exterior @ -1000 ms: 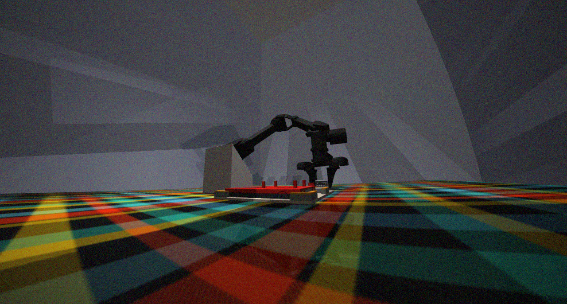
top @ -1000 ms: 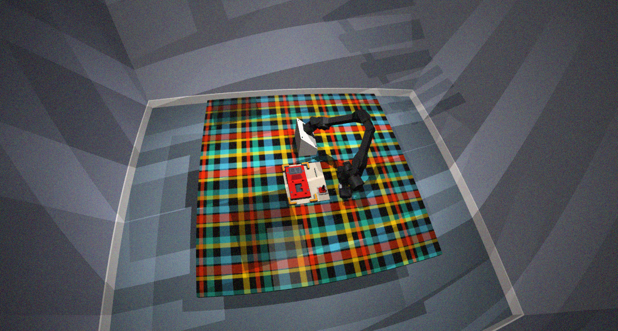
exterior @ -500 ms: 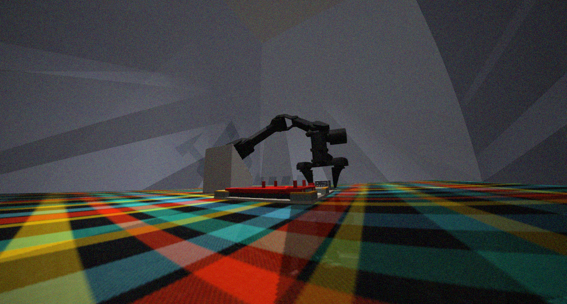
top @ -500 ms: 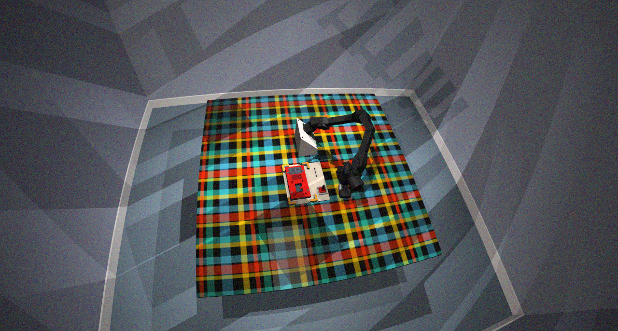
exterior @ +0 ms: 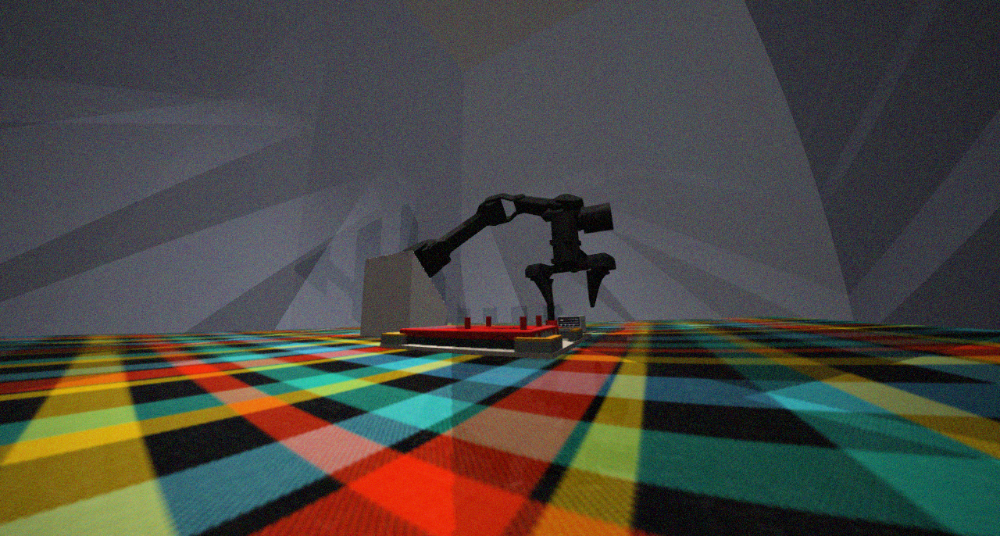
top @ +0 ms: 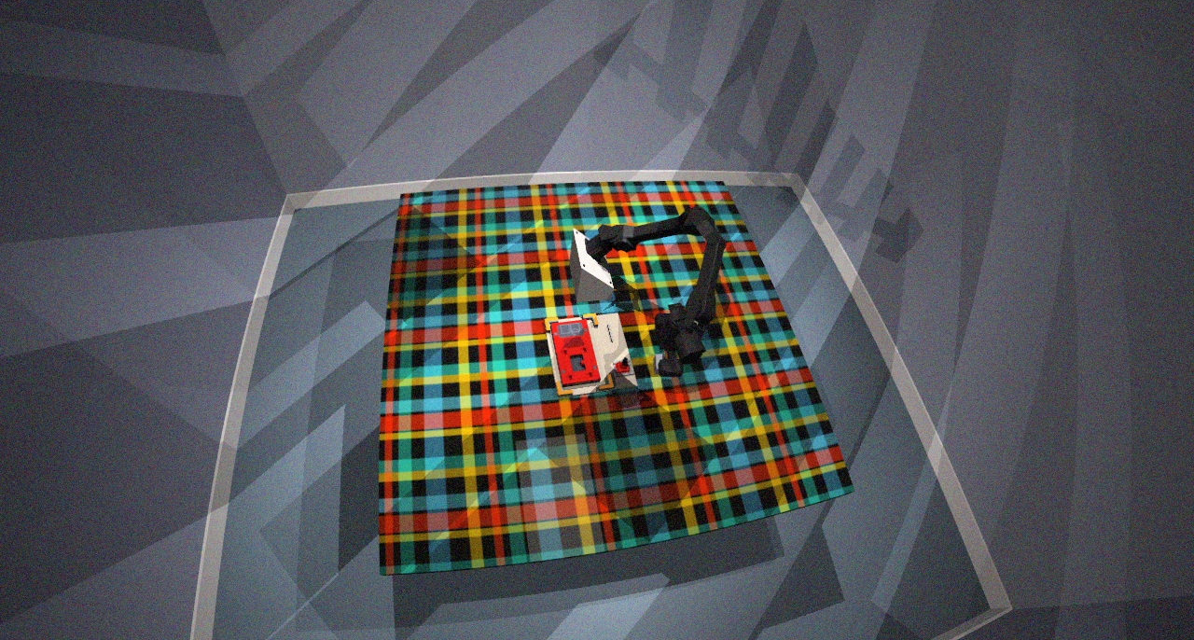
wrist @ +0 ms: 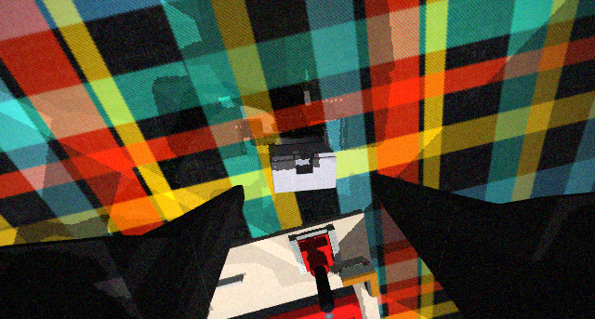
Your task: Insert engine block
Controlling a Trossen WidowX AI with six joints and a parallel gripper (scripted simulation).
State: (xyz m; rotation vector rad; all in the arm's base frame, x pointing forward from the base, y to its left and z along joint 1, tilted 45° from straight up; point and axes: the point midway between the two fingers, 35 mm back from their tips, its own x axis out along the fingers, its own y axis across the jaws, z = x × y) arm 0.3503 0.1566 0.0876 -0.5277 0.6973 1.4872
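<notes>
The engine block (top: 659,358) (exterior: 571,320) (wrist: 304,179) is a small grey-white block with a dark notch. It rests on the plaid cloth beyond the cream board's edge, outside the car body. The red car body (top: 590,368) (exterior: 454,332) (wrist: 341,310) lies on the board, with the dark opening (top: 577,362) in its top. My gripper (exterior: 572,312) (wrist: 309,185) is open wide and empty, pointing down; in the wrist view its fingers stand clear on both sides of the block. The rib is too small to make out.
On the cream board (top: 610,348) (wrist: 260,259), a red part with a black stem (wrist: 323,286) stands in a pale holder near the block. Yellow-orange corner brackets (top: 590,320) (exterior: 537,344) (wrist: 358,278) edge the board. The arm's grey-white base (top: 594,281) (exterior: 398,294) stands beyond it.
</notes>
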